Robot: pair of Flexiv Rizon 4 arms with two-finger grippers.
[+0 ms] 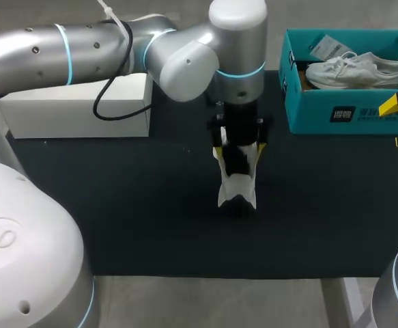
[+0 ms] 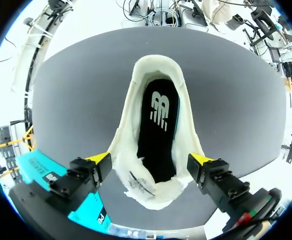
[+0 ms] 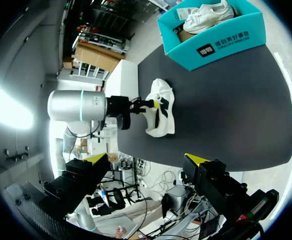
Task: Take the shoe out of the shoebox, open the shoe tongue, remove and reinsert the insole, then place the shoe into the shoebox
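The left gripper (image 2: 149, 161) clamps the white shoe (image 1: 237, 190) by both sides at mid-table on the black mat (image 1: 137, 205), likely to steady it with its dark insole (image 2: 158, 125) exposed. The right gripper (image 3: 147, 159) hangs open and empty near the teal shoebox (image 1: 349, 115).

Table (image 1: 151, 232) had a dark top, white shoe (image 1: 237, 190) rested mid-surface, teal shoebox (image 1: 349, 113) sat far right, white box (image 1: 76, 109) far left.

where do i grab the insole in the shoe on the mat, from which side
Heel end of the black insole, from above through the open collar of the white shoe: that end lies bare, the toe end hides under the tongue.
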